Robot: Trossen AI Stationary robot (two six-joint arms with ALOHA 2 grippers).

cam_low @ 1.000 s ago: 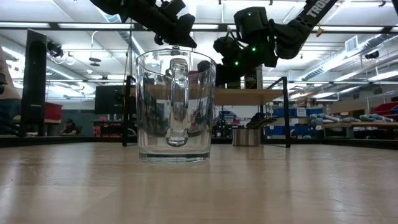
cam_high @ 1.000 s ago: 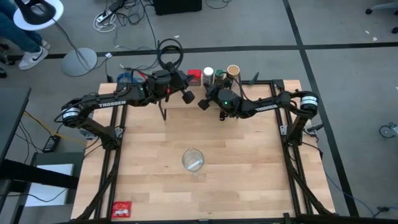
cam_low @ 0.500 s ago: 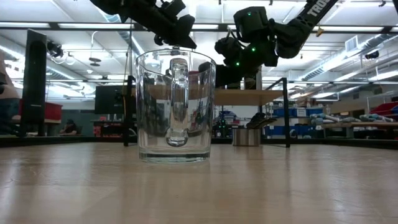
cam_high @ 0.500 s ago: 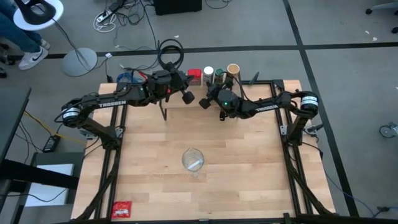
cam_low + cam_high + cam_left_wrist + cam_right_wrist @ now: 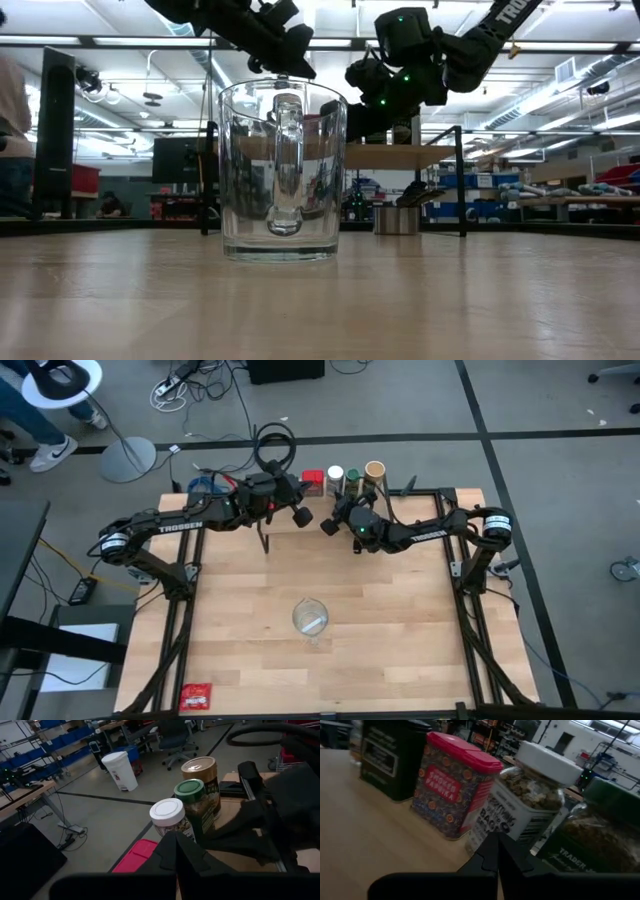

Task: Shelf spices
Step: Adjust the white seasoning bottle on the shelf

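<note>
right gripper [image 5: 329,526] nudged toward shelf [image 5: 400,155] | both closed, empty | glass mug [image 5: 283,170] mid-table | person, maybe, left [image 5: 12,130]

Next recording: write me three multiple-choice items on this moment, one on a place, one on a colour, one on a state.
1. Where does the glass mug stand?
A. mid-table
B. on the shelf
C. on the floor

2. What colour is the lid of the jar beside the red tin?
A. blue
B. white
C. black

3. How are the right gripper's fingers?
A. wide open
B. holding a jar
C. shut, empty

Key: 1 A, the high view shows it alone mid-table; 2 B, white lid in both wrist views; 3 C, fingers meet with nothing between.
</note>
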